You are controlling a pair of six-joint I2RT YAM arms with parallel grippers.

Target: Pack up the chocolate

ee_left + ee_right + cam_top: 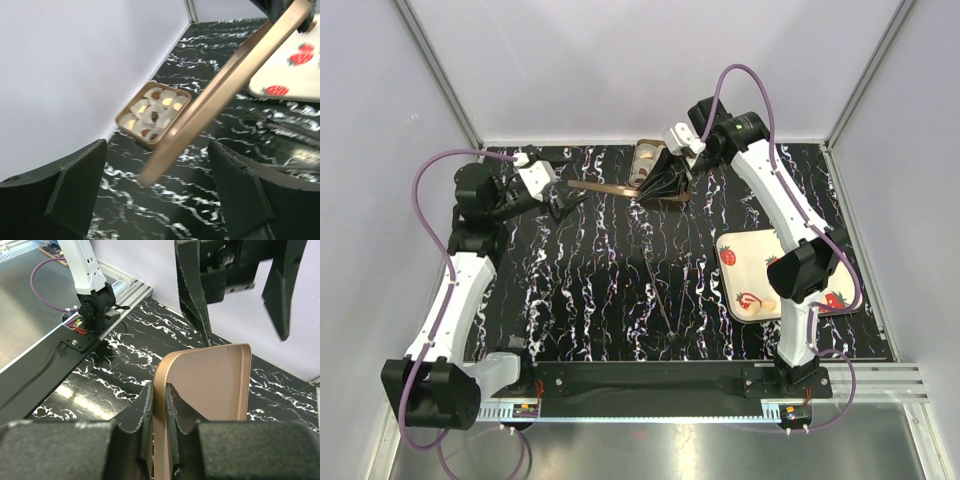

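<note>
Brown and cream chocolate [155,116] sits in paper cups inside the box [121,121] at the desk's [210,200] far edge, by the wall. Near it the copper lid [220,85] is held off the desk. The right jaws are clamped tight on one rim, while the left jaws gape around the other end, gripping nothing. Closing seems in hand. Next, the lid needs squaring over the box, then lowering.

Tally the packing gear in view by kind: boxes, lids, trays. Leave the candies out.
gold box: 1
gold lid: 1
white strawberry tray: 1
Total: 3
</note>
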